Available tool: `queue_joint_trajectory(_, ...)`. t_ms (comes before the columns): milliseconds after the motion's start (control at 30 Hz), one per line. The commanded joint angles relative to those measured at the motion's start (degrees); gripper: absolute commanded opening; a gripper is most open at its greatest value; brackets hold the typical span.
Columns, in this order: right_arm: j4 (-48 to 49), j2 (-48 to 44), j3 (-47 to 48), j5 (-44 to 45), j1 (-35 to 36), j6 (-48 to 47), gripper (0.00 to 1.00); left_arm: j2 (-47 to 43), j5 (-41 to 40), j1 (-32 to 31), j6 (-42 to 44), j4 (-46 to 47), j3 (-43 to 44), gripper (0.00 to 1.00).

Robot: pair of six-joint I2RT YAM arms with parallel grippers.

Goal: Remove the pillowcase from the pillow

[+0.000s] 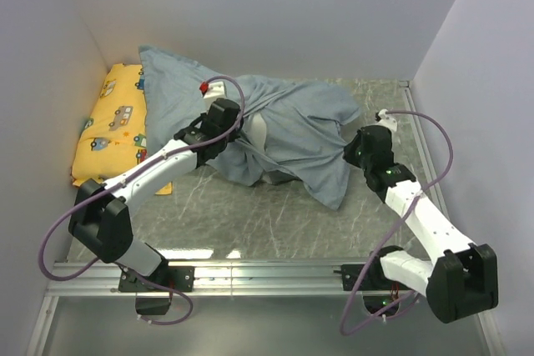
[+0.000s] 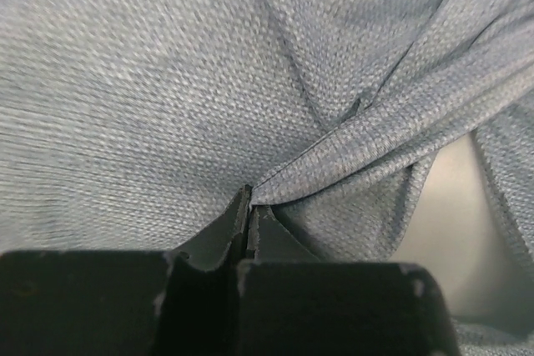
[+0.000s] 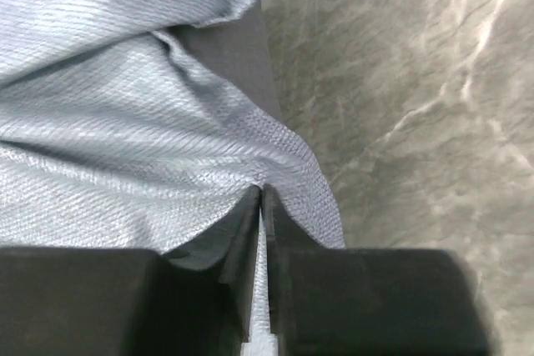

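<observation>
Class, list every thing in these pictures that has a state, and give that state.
pillowcase: crumpled, draped over the pillow
pillow: mostly covered, white patches showing
yellow cushion: lying flat by the left wall
left pincer: shut on a pillowcase fold
right pincer: shut on the pillowcase edge

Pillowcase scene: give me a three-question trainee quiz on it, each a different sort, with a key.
1. True or false: the left end effector is shut on the pillowcase.
2. Where does the yellow cushion lie? A) against the left wall B) under the right arm C) on the front rail
3. Short answer: what white thing shows through the fabric gap in the left wrist view?
Key: 1 true; 2 A; 3 the pillow.
</observation>
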Motion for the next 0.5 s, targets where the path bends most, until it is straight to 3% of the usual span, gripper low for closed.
queue_joint_trajectory(0,-2.7,-3.2,5.5,5.8,6.5,-2.6,0.24,-0.8,5.4,0.6,-3.0,5.1,-4.5,0.0)
queue_joint_trajectory(33,-3.5,-3.3,8.3,7.7,8.9,-3.1,0.38,-0.5,6.2,0.6,-3.4,6.0,-4.9,0.01)
queue_joint_trajectory(67,-4.4,-2.9,9.9,10.2,15.0,-3.5,0.45,-0.2,7.0,0.6,-3.9,6.6,-5.1,0.01)
queue_joint_trajectory(200,-6.5,4.2,17.9,19.4,26.5,-6.6,0.75,1.1,8.2,0.5,-4.6,7.1,-5.2,0.01)
queue_joint_trajectory(467,-10.2,28.1,35.9,20.5,33.4,-11.3,0.84,1.7,8.9,0.5,-6.0,8.4,-6.2,0.0)
